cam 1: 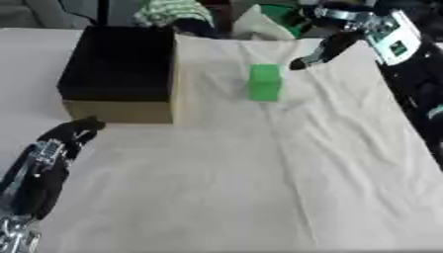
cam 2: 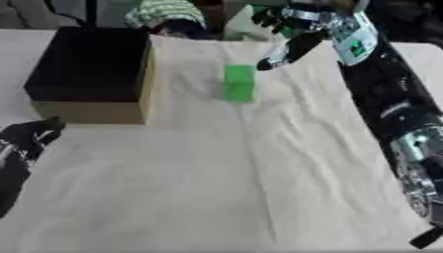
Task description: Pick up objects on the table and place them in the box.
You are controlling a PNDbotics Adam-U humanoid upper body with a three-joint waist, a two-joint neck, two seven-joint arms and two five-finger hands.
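Green block (cam 1: pixel 265 82) standing upright on the cloth-covered desk (cam 1: pixel 259 188), out in the open, and the right hand (cam 2: pixel 290 47) is up beside it at the far right. Fingers (cam 2: pixel 270 62) on that right hand point down and toward the block, dark tips well above the cloth just beside the block's upper right corner, apart from it, nothing between them. They look fairly straight rather than wrapped round anything. Behind them the wrist carries a white panel with a small green patch, and the black forearm runs down the right edge of the view toward silver joints near the bottom.

Over on the other side, the left hand (cam 1: pixel 69 133) sits low at the left edge, fingers relaxed and pointing up the desk, holding nothing, well apart from the block. Its tips are close to the front corner of the box (cam 1: pixel 121 74).

That box lies to the block's left, near the far left of the desk, dark inside with tan cardboard walls showing along the front and right side. The cloth is wrinkled across the middle.
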